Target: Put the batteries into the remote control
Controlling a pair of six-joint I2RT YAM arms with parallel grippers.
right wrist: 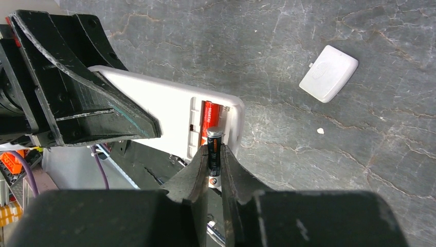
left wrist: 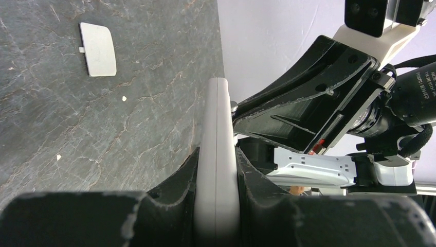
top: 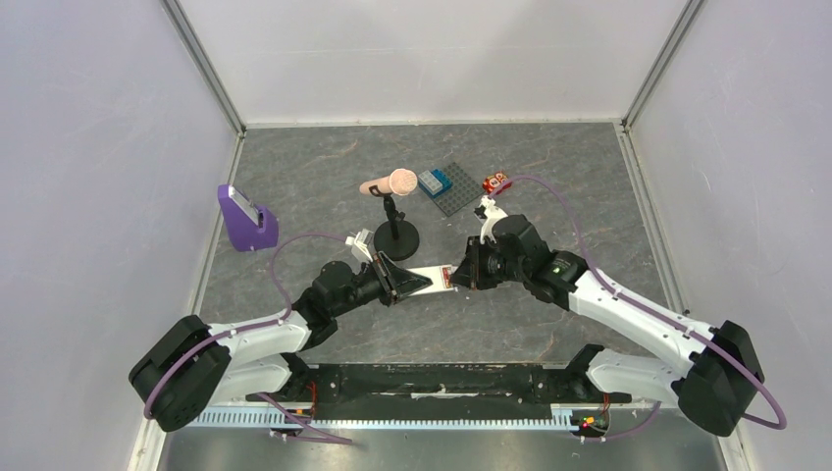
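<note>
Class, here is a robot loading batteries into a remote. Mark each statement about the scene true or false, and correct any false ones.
1. The left gripper is shut on the remote control. True.
2. The red-orange battery lies on the table. False: it sits in the remote's open compartment.
3. The right gripper holds the black battery at the compartment's edge. True.
4. The white cover piece is fitted onto the remote. False: it lies on the table, apart from the remote.
5. Both batteries are in the compartment. False: only the red-orange one is; the black one is between the right gripper's fingers.
</note>
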